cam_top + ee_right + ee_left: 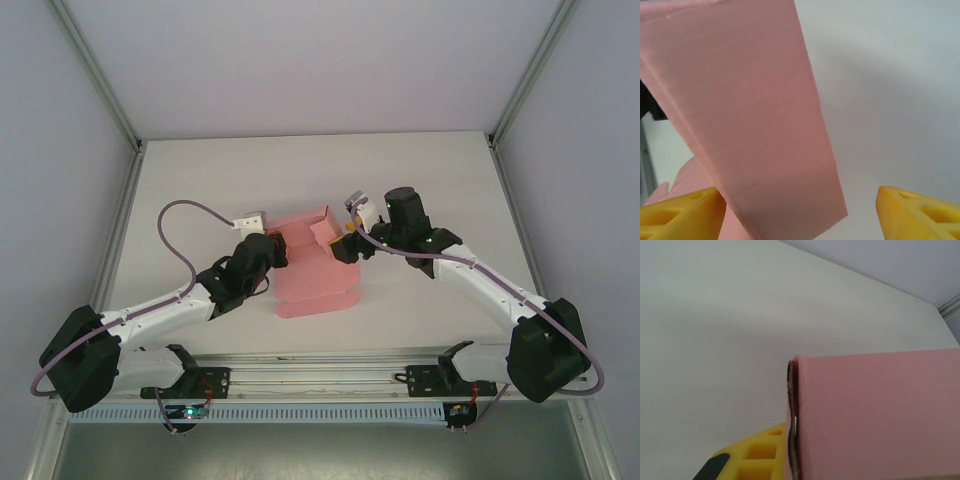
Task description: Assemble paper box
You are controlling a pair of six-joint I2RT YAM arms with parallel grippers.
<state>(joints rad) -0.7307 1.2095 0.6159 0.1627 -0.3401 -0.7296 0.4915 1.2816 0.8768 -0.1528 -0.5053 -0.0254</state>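
Jaws of the left gripper (277,250) are clamped on the left wall of the paper box (312,280). Those of the right gripper (350,246) stand apart astride a raised flap. The matte white table (200,180) bears the box near its centre. The left arm (160,310) and right arm (480,285), white with black joints, reach inward with bent elbows. The box is thin pink card, partly folded, its base flat and its walls raised. Yellow webbed fingers (682,212) flank the smooth flap.
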